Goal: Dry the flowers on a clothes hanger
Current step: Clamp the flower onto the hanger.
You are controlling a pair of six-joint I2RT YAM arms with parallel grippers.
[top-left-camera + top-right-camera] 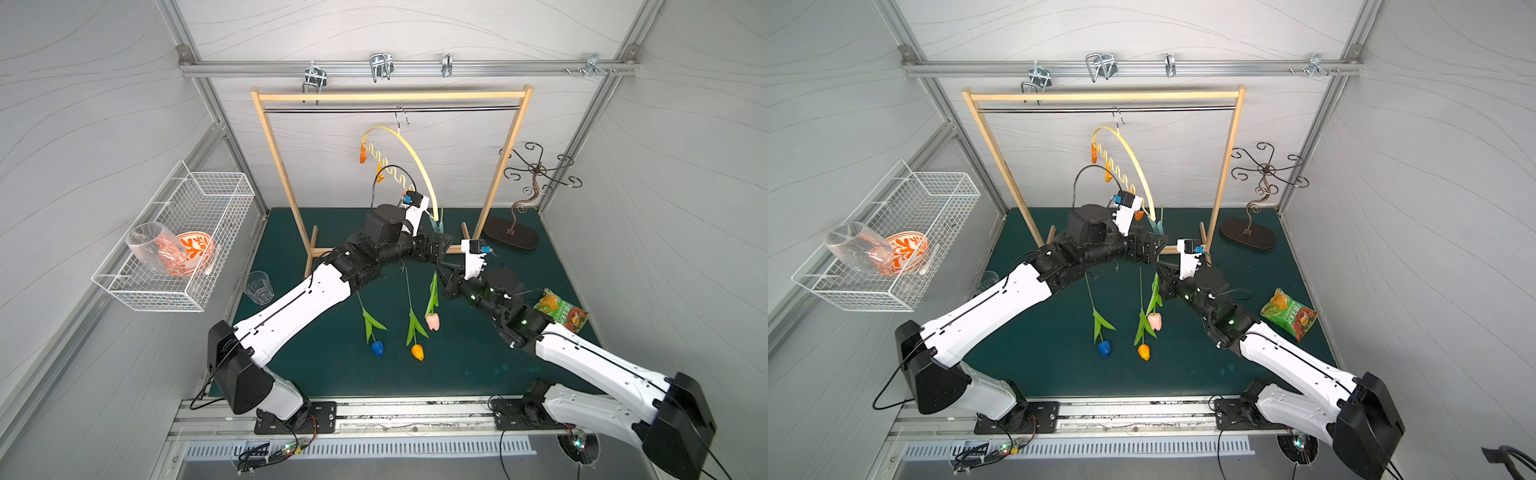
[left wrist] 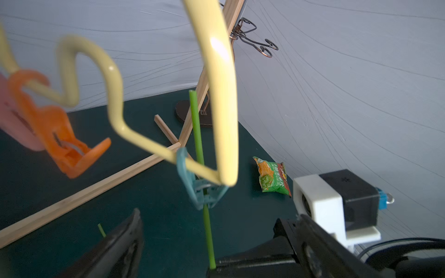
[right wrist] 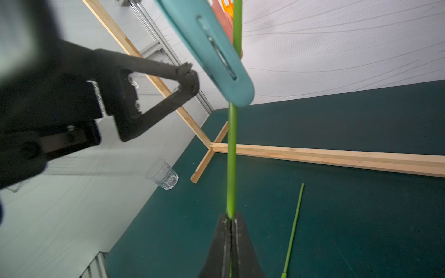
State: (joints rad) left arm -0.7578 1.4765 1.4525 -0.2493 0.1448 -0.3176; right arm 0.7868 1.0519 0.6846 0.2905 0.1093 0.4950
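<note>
1. Under the wooden garment rack (image 1: 390,96), the clothes hanger (image 2: 224,96) hangs by its hook from the rail. It is tilted, with its teal clip (image 2: 199,190) at the low end.
2. The pale pink tulip (image 1: 432,321) hangs head-down. Its green stem (image 2: 197,134) passes through the teal clip, which looks closed on it, and the stem end sticks out above.
3. The right hand (image 3: 231,217) is clamped on that stem a little below the clip. The left hand (image 2: 218,215) stands with its jaws wide apart, just beside the clip and holding nothing.
4. The blue tulip (image 1: 377,348) and the orange tulip (image 1: 417,352) lie on the tabletop (image 1: 478,365), heads toward the robot, not yet hung.
5. The flowers look very light. Their stems seem thin, smooth and springy, so they would likely slide or twist in a loose pinch. The bare upper stem, clear of the leaves, seems the best hold. The heads look soft and are best left alone.
6. The hanger can probably swing, so a clip may need steadying while it is squeezed open. An orange clip (image 2: 65,144) holds nothing.
</note>
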